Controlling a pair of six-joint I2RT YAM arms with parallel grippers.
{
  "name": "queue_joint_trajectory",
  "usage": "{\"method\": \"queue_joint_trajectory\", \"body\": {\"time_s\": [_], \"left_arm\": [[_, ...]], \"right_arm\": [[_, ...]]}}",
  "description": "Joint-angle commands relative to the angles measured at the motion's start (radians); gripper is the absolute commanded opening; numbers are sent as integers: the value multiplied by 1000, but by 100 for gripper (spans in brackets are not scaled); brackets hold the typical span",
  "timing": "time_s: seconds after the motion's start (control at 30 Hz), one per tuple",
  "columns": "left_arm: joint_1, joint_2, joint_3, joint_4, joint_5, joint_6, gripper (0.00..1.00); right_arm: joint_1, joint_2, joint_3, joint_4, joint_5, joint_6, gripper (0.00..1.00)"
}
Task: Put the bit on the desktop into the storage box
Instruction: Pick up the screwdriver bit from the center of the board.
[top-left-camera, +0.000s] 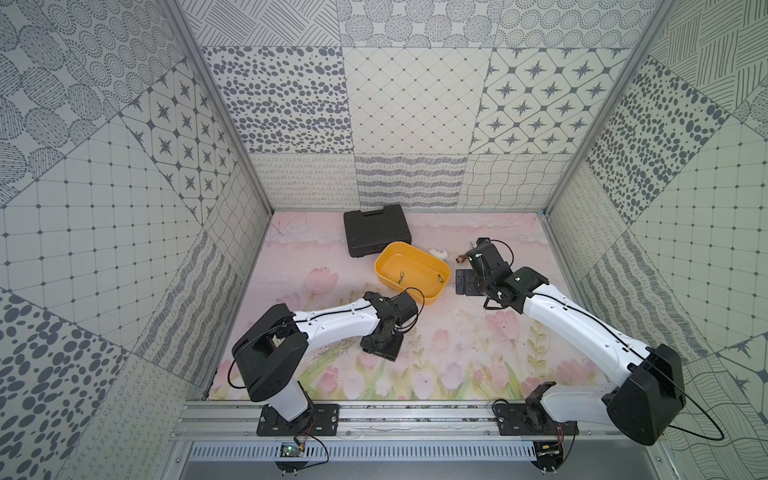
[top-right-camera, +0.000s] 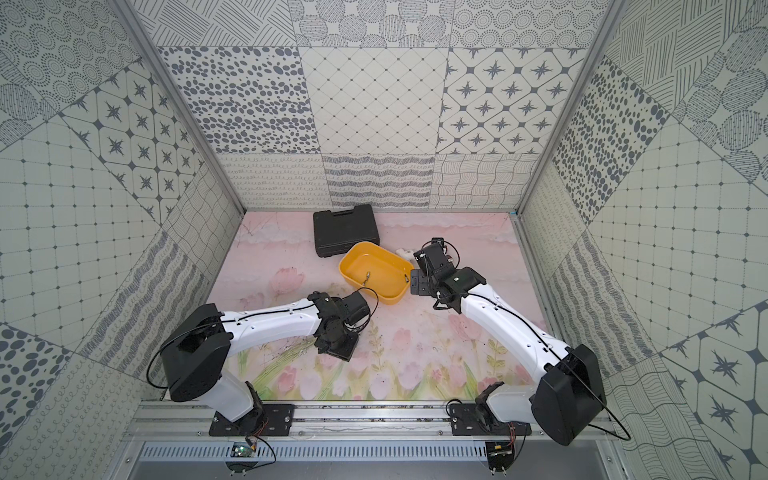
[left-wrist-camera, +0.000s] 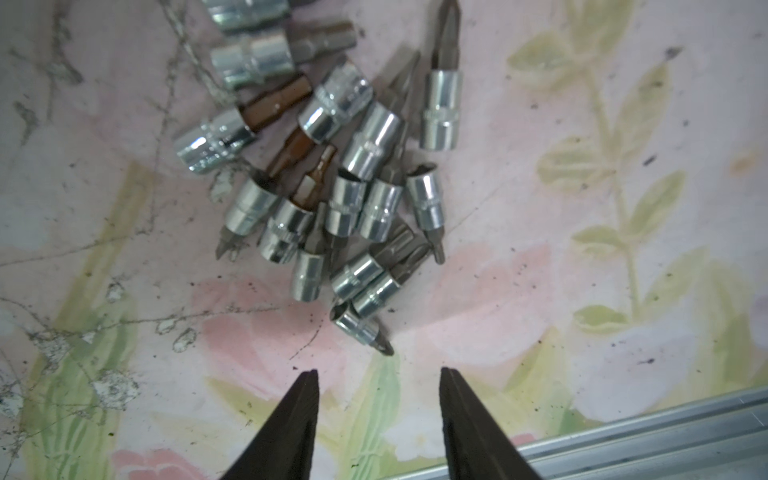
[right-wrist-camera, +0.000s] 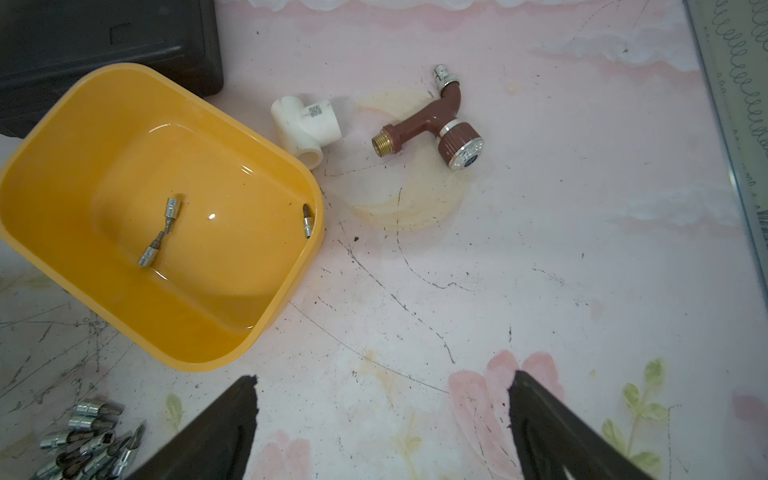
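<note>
A heap of chrome-and-brown bits (left-wrist-camera: 332, 187) lies on the flowered desktop; in both top views the left arm's wrist hides it. My left gripper (left-wrist-camera: 378, 374) hangs just short of the nearest bit (left-wrist-camera: 361, 328), open, with only the mat between its fingers. The yellow storage box (top-left-camera: 380, 272) (top-right-camera: 345, 270) sits mid-table and holds two bits joined tip to tip (right-wrist-camera: 160, 232) and one more by its wall (right-wrist-camera: 306, 220). My right gripper (right-wrist-camera: 382, 382) stands wide open and empty beside the box's rim (right-wrist-camera: 291, 286). The heap's edge (right-wrist-camera: 87, 440) also shows in the right wrist view.
A black tool case (top-left-camera: 376, 232) lies shut behind the box, touching it. A white pipe tee (right-wrist-camera: 305, 126) and a brown tap (right-wrist-camera: 432, 120) lie right of the box. An aluminium rail (left-wrist-camera: 623, 432) runs along the table's front edge near the left gripper.
</note>
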Motion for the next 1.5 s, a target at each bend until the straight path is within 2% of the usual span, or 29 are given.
{"method": "queue_joint_trajectory", "body": {"time_s": [0.0, 0.7, 1.07, 1.47], "left_arm": [[-6, 31, 17, 23, -30, -22, 48], [-7, 95, 5, 38, -64, -23, 31], [-8, 71, -24, 7, -83, -24, 27], [-8, 51, -39, -11, -100, -34, 16]], "right_arm": [[-3, -8, -11, 29, 7, 12, 97], [-7, 6, -14, 30, 10, 9, 97], [-9, 10, -13, 29, 9, 10, 97], [-10, 8, -13, 30, 9, 12, 97]]}}
